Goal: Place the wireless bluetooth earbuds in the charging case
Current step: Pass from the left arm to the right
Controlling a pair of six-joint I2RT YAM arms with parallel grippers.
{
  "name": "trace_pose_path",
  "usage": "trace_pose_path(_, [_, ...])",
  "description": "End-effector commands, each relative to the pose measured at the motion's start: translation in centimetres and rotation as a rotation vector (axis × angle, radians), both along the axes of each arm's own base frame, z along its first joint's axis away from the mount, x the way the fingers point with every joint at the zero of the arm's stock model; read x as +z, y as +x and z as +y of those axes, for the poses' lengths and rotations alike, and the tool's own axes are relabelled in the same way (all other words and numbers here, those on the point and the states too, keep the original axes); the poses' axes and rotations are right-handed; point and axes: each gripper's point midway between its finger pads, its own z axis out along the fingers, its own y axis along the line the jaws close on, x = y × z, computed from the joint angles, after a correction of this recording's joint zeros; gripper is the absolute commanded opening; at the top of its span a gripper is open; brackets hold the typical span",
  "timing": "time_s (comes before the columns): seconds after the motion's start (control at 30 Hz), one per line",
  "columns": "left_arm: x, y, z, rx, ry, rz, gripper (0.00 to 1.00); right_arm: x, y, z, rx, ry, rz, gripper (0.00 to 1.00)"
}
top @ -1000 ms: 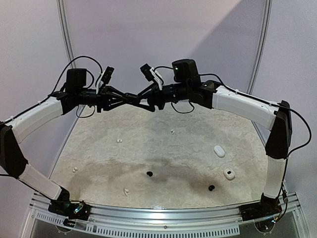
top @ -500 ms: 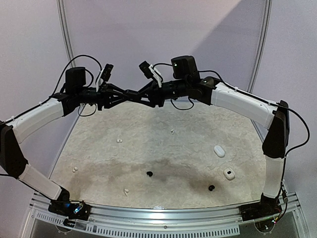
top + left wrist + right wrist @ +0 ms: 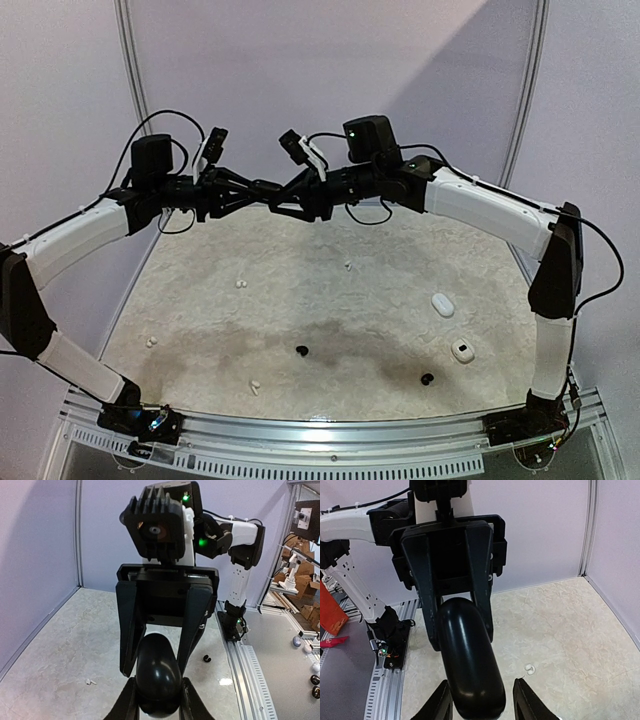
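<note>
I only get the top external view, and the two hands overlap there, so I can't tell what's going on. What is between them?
Observer: A black oval case. The left wrist view shows the left hand clamped on one end.
Operator: Does the right hand have it too?
Observer: The right hand straddles the other end, but the right wrist view shows a gap beside one finger, so its grip is unclear.
Operator: Is the case open?
Observer: It looks closed, smooth all round in both wrist views.
</note>
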Motion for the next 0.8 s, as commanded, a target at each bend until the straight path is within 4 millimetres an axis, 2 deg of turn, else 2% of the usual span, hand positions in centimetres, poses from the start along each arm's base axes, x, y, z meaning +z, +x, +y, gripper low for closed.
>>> trace_pose_path(0.0, [-0.2, -0.7, -0.4, -0.033, -0.006, 0.004, 0.00, 2.6, -0.6, -0.3, 0.008, 0.043, -0.049, 0.41])
trace_pose_path(0.1, [-0.4, -0.8, -0.5, -0.044, -0.006, 0.000, 0.00, 2.6, -0.8, -0.3, 0.015, 0.047, -0.048, 0.36])
trace_pose_path(0.23, [-0.5, -0.9, -0.6, -0.050, -0.007, -0.009, 0.00, 1.9, -0.9, -0.2, 0.027, 0.031, -0.023, 0.22])
trace_pose_path(0.43, [-1.2, -0.9, -0.7, -0.054, -0.001, 0.002, 0.00, 2.5, -1.3, -0.4, 0.038, 0.040, -0.020, 0.01])
trace_pose_path(0.5, [-1.5, -0.8, -0.7, -0.051, 0.004, 0.009, 0.02, 2.7, -1.3, -0.5, 0.030, 0.038, -0.028, 0.00])
trace_pose_path(0.6, [-1.8, -0.7, -0.7, -0.044, 0.011, 0.002, 0.47, 2.9, -1.2, -0.9, 0.016, 0.029, -0.041, 0.00])
trace_pose_path(0.63, [-1.9, -0.7, -0.7, -0.043, 0.016, -0.003, 0.56, 3.0, -1.1, -1.1, 0.004, 0.020, -0.053, 0.00])
trace_pose_path(0.7, [-2.1, -0.5, -0.6, -0.036, 0.026, -0.019, 0.61, 3.0, -0.9, -1.6, -0.026, -0.014, -0.062, 0.00])
trace_pose_path(0.77, [-2.9, -0.5, -0.5, -0.025, 0.055, -0.005, 0.61, 2.7, -0.6, -2.0, -0.062, -0.066, -0.082, 0.00])
